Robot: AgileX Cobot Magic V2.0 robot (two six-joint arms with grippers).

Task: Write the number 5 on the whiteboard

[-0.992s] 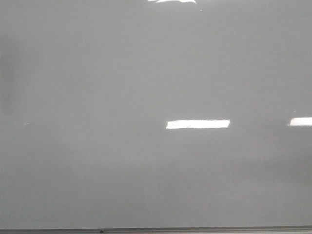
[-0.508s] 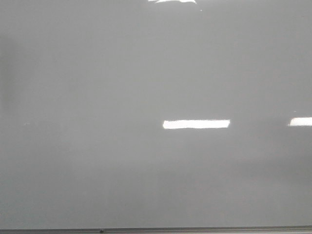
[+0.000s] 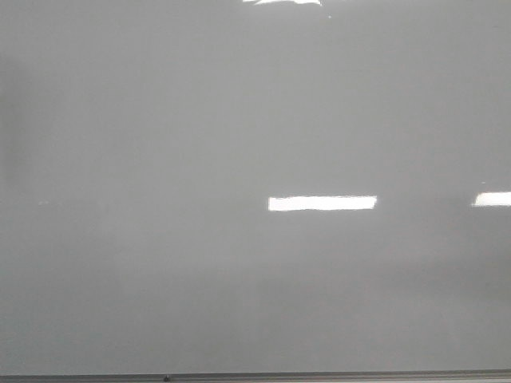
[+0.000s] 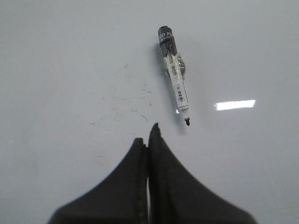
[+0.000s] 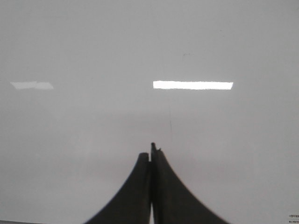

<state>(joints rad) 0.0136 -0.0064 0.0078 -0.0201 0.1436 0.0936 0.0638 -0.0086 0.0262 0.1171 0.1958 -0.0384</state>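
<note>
The whiteboard [image 3: 160, 144] fills the front view, pale grey and glossy, with no writing on it. The number 5 is out of view. In the left wrist view a marker [image 4: 174, 74] lies flat on the whiteboard [image 4: 56, 56], its black tip bare and pointing toward my left gripper [image 4: 147, 135]. That gripper is shut with nothing in it, a short way from the tip. My right gripper [image 5: 151, 150] is also shut and holds nothing, over bare whiteboard [image 5: 70, 46]. Neither gripper shows in the front view.
A thin metal edge [image 3: 319, 375] runs along the board's bottom. Bright light reflections [image 3: 322, 203] lie on the surface. Faint dark smudges [image 4: 121, 107] mark the board near the marker. A faint thin line [image 5: 170, 119] shows ahead of the right gripper.
</note>
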